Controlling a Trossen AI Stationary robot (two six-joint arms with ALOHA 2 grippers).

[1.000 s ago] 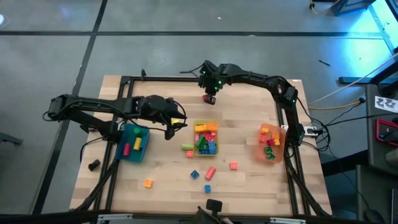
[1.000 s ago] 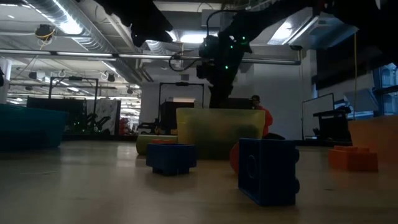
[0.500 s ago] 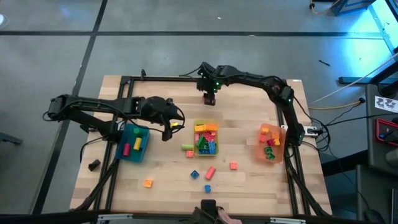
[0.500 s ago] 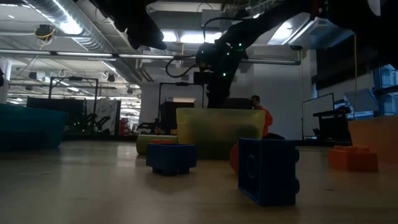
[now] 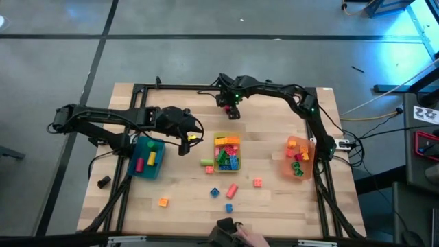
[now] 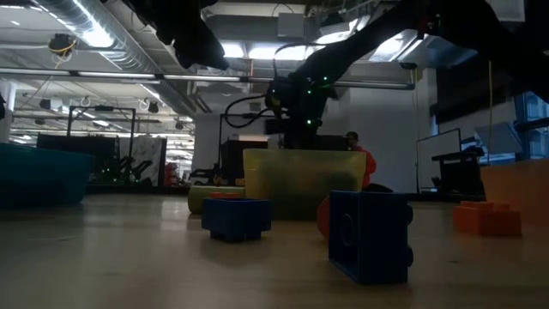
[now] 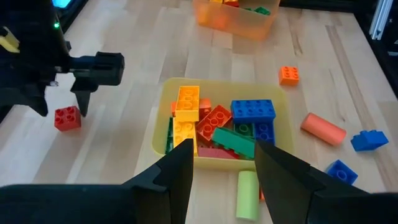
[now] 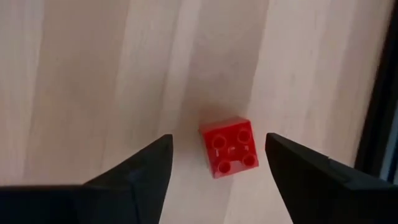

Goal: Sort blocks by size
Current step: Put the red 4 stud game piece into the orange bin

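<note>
Brick (image 8: pixel 229 147) red, unheld, right gripper (image 8: pixel 214 163) apart

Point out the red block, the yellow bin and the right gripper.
red block (image 8: pixel 229 147): right wrist view, studded top face.
yellow bin (image 7: pixel 159 119): left wrist view, bare side wall.
right gripper (image 8: pixel 217 163): right wrist view, midway between its open fingertips, above the block.

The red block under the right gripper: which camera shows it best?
Right wrist view: the red block lies studs-up between the open right gripper. Left wrist view shows it small; high view barely; low view hides it.
</note>
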